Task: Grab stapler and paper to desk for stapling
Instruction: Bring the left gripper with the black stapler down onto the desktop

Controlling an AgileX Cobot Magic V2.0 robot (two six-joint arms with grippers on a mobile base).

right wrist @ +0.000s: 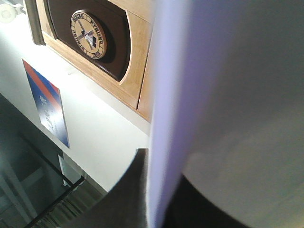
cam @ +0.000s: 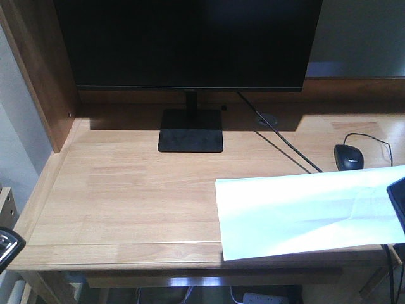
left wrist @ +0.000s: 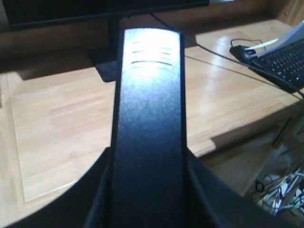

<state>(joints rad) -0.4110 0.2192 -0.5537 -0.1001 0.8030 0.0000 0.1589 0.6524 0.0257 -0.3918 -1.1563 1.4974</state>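
The black stapler fills the middle of the left wrist view, lengthwise between the jaws of my left gripper, which is shut on it above the light-wood desk. From the front, that gripper shows only as a dark tip off the desk's front left corner. The white paper spreads over the right part of the desk, its front edge past the rim. My right gripper holds its right end. In the right wrist view the paper runs edge-on between the shut fingers of that gripper.
A black monitor on a square stand occupies the back of the desk. A black mouse and its cable lie behind the paper. A dark keyboard sits at the right. A wall plaque shows past the paper.
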